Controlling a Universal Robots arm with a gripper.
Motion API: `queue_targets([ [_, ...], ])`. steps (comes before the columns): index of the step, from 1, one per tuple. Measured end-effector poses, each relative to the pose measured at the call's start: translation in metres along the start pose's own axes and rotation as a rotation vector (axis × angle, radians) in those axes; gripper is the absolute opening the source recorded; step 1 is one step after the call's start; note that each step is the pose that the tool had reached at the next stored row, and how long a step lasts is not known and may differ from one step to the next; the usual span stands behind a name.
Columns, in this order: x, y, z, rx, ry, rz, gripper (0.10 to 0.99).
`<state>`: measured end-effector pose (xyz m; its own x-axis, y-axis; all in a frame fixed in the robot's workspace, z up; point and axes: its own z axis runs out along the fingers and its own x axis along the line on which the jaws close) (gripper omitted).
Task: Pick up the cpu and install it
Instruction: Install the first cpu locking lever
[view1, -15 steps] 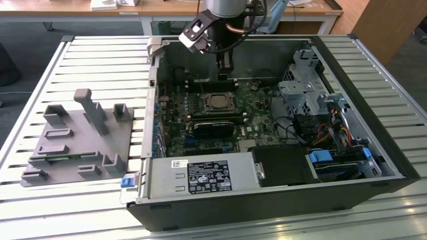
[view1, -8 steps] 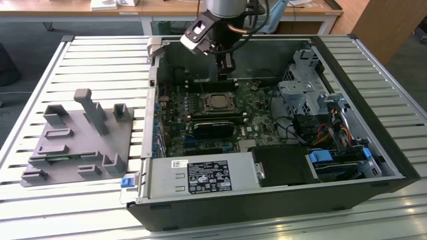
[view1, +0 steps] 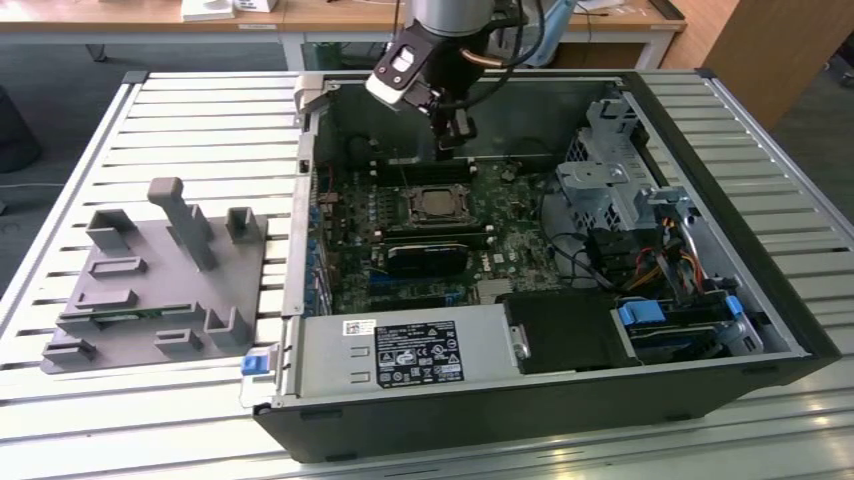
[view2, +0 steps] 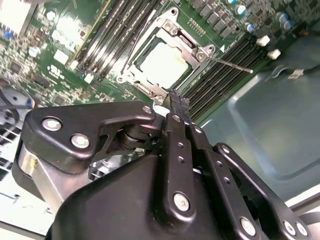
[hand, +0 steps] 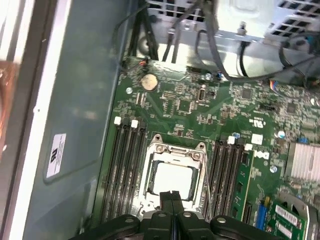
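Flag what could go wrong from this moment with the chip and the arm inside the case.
The cpu lies in the socket whose frame looks open, so it may be seated but unclamped; a nudge could shift it. The gripper, fingers together and empty, hangs close above it and could strike the chip or the thin socket lever.

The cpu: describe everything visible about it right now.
The cpu is a thin, flat square chip with a pale silvery top. It lies flat inside the metal-framed socket on the green motherboard, between banks of black memory slots. The same chip shows in the second wrist view and, from outside the case, at. The gripper hangs above its edge, fingers together, holding nothing; nothing but the socket touches it.
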<state>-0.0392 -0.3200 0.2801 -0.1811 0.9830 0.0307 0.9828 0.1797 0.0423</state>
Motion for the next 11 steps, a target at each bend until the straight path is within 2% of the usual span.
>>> queue_targets([
  [11,0.0000,-0.0001,0.0002,0.006,0.0083,-0.198,0.106],
])
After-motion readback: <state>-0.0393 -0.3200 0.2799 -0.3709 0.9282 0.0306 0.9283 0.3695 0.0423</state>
